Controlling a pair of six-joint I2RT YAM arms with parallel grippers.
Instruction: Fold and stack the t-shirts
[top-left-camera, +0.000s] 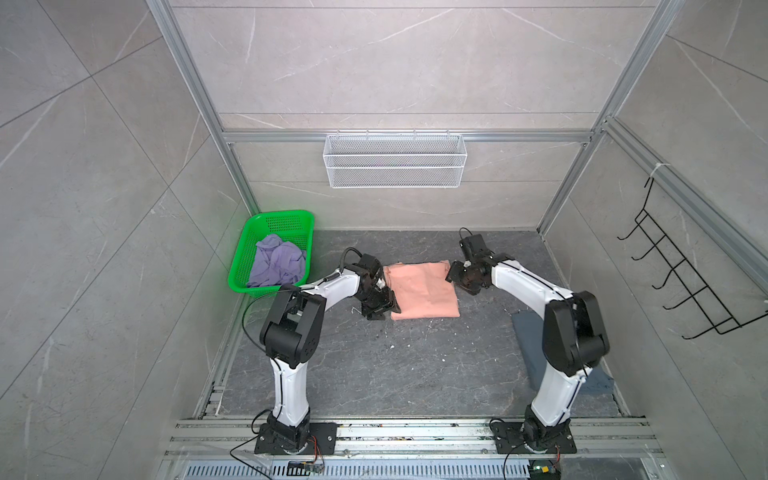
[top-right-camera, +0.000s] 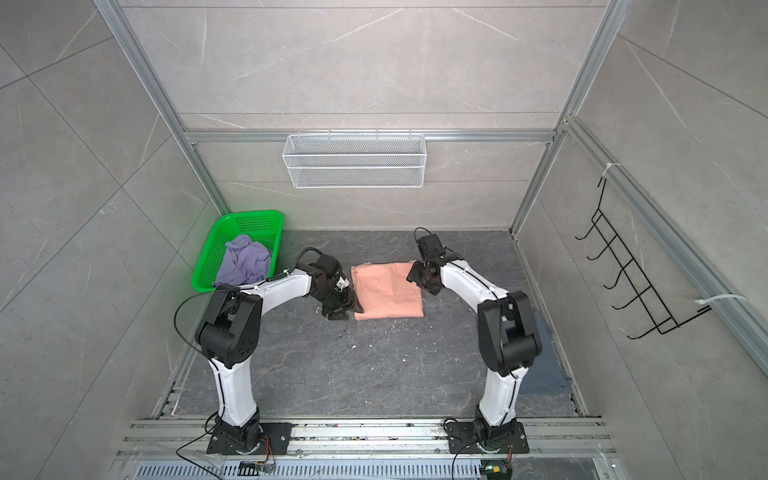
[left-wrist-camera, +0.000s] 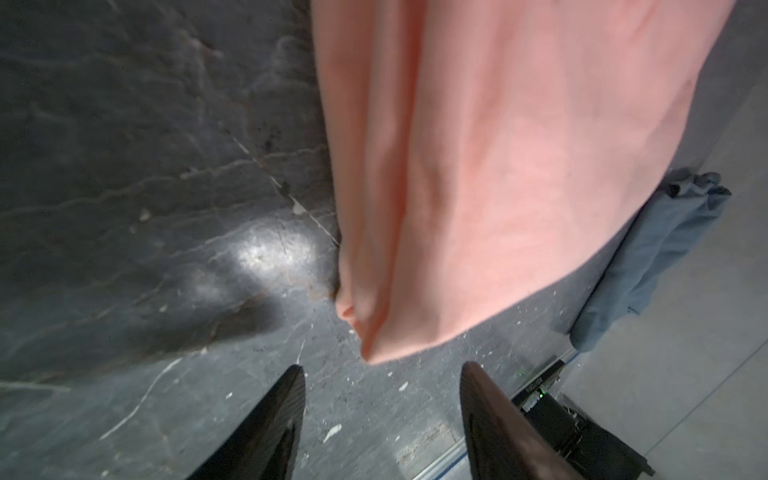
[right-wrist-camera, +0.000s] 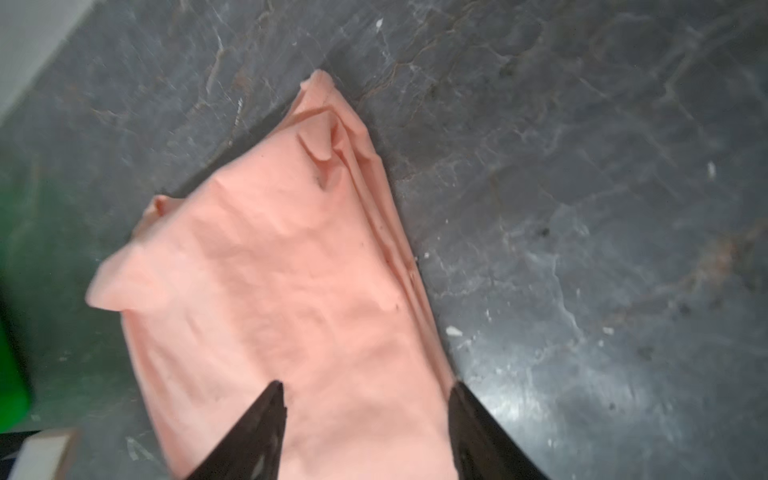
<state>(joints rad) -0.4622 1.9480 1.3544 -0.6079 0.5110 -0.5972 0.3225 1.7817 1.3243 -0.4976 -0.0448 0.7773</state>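
A folded peach-pink t-shirt (top-left-camera: 424, 291) (top-right-camera: 388, 291) lies flat on the dark table in both top views. My left gripper (top-left-camera: 384, 309) (top-right-camera: 351, 309) sits at its near left corner. In the left wrist view that gripper (left-wrist-camera: 383, 368) is open and empty, the shirt's corner (left-wrist-camera: 478, 187) just ahead of the fingertips. My right gripper (top-left-camera: 451, 274) (top-right-camera: 411, 272) is at the far right corner; its jaws (right-wrist-camera: 365, 385) stand open over the cloth (right-wrist-camera: 270, 270). A lavender t-shirt (top-left-camera: 276, 262) (top-right-camera: 245, 262) is crumpled in the basket. A slate blue-grey t-shirt (top-left-camera: 528, 332) (top-right-camera: 546, 365) (left-wrist-camera: 656, 249) lies folded under the right arm.
The green perforated basket (top-left-camera: 286, 216) (top-right-camera: 257, 216) stands at the back left corner of the table. A white wire basket (top-left-camera: 395, 160) hangs on the back wall, and a black hook rack (top-left-camera: 681, 282) on the right wall. Aluminium rails (top-left-camera: 415, 432) run along the front edge.
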